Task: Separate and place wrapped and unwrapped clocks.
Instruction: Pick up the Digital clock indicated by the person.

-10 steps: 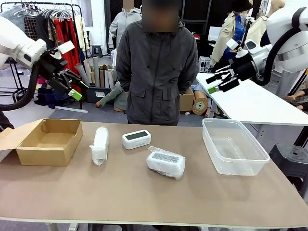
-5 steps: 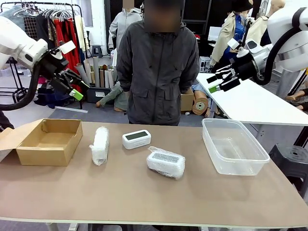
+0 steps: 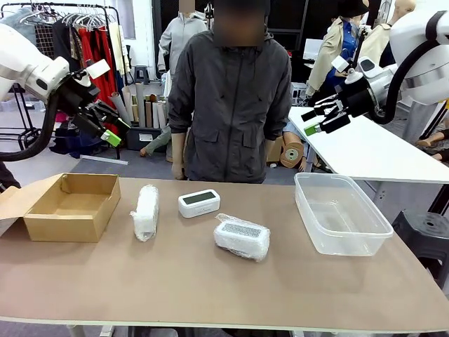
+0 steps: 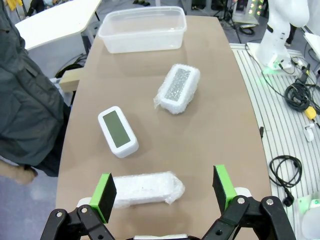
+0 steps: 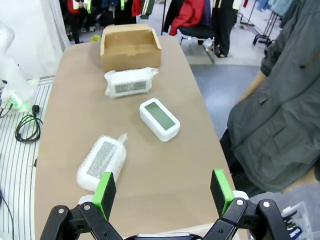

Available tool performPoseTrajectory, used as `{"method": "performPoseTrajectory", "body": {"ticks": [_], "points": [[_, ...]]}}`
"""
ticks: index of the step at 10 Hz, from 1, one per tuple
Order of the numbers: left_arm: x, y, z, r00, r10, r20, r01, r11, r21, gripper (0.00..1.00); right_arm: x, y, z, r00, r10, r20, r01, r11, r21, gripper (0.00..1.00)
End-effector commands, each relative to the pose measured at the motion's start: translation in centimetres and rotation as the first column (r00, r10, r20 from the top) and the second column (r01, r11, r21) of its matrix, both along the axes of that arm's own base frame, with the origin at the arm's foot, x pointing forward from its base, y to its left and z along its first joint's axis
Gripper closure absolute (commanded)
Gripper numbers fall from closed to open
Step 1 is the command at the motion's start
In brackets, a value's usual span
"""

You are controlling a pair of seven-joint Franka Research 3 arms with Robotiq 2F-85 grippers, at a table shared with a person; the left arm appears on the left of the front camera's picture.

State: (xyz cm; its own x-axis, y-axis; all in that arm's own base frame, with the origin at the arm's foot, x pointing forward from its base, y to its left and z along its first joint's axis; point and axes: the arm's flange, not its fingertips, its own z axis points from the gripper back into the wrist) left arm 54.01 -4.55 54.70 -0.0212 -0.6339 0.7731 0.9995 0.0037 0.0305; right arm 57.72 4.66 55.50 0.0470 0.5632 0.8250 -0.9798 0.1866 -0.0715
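Note:
Three clocks lie on the brown table (image 3: 210,295). The unwrapped clock (image 3: 198,203) (image 4: 118,131) (image 5: 159,119), white with a grey-green screen, sits near the far edge in front of the person. One wrapped clock (image 3: 146,211) (image 4: 142,189) (image 5: 128,82) lies to its left, beside the cardboard box. Another wrapped clock (image 3: 242,236) (image 4: 177,88) (image 5: 101,162) lies nearer the middle. My left gripper (image 3: 110,130) (image 4: 163,188) hangs open high above the table's left end. My right gripper (image 3: 311,121) (image 5: 163,192) hangs open high at the right, over the far edge.
An open cardboard box (image 3: 72,205) (image 5: 130,46) stands at the table's left end. A clear plastic tub (image 3: 341,210) (image 4: 142,28) stands at the right end. A person (image 3: 230,98) in a dark jacket stands at the far side, one hand (image 3: 178,170) by the edge.
The person's arm has come down, so a hand now shows near the table's far edge. My right gripper held still. The clocks have not moved.

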Motion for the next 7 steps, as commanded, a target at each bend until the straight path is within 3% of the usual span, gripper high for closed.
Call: {"method": "performPoseTrajectory", "body": {"ticks": [1, 7], "points": [[0.07, 0.09, 0.06, 1.0, 0.0, 0.001, 0.0, 1.0, -0.001, 0.0, -0.06, -0.01, 0.22, 1.0, -0.002, 0.005, 0.002, 1.0, 0.0, 0.0], [0.07, 0.09, 0.06, 1.0, 0.0, 0.001, 0.0, 1.0, -0.001, 0.0, -0.06, -0.01, 0.22, 1.0, -0.002, 0.005, 0.002, 1.0, 0.0, 0.0]]}}
